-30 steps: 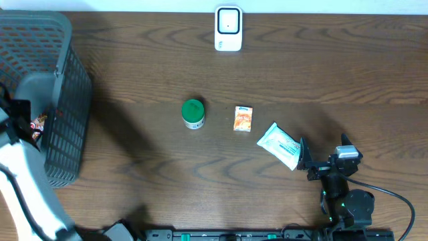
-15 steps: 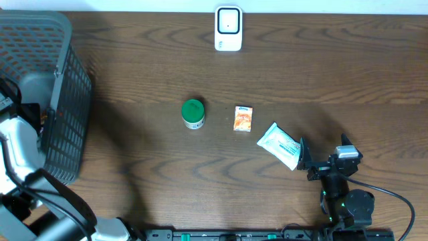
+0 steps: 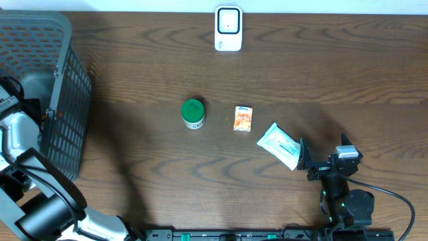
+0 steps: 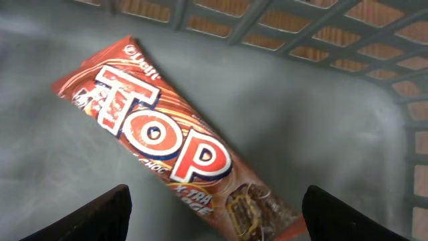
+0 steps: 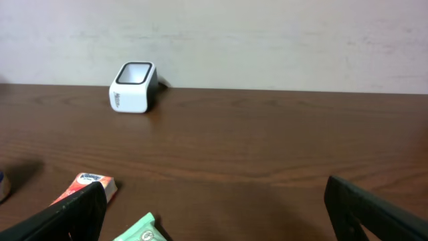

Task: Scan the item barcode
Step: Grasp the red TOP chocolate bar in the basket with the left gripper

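Chocolate bar, wrapper marked TOP, lies face up and diagonal on the grey floor of the basket; its lower end is cut off at the frame edge. Left gripper hangs over it with jaws spread, apparently not touching it. From overhead the bar is largely hidden behind the mesh wall. Right gripper rests released, facing the scanner.

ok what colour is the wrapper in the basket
The wrapper is reddish brown, clearest in the left wrist view.
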### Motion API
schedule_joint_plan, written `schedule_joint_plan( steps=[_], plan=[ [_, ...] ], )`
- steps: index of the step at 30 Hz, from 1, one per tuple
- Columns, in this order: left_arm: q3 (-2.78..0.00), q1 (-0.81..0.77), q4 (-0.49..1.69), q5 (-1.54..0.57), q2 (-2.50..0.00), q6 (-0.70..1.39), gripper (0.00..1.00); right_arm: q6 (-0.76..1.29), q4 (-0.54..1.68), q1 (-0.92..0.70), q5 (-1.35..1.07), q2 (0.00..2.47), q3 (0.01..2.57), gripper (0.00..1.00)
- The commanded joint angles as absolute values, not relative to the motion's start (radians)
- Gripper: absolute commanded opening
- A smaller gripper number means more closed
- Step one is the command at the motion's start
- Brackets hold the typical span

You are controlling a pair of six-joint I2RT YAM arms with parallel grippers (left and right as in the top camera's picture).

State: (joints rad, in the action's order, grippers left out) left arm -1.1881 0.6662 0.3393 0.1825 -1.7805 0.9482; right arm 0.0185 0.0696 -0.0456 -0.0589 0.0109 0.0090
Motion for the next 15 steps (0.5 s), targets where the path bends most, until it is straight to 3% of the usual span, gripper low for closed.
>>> schedule_joint_plan(
  steps=[1,15],
  plan=[
    [-1.193,0.671,0.322,0.188,-1.813,0.968,0.82,0.033,0.071,-0.047,-0.057,0.006,0.006,0.99],
    [-1.193,0.672,0.302,0.188,-1.935,1.047,0.82,0.032,0.071,-0.047,-0.057,0.006,0.006,0.99]
  ],
)
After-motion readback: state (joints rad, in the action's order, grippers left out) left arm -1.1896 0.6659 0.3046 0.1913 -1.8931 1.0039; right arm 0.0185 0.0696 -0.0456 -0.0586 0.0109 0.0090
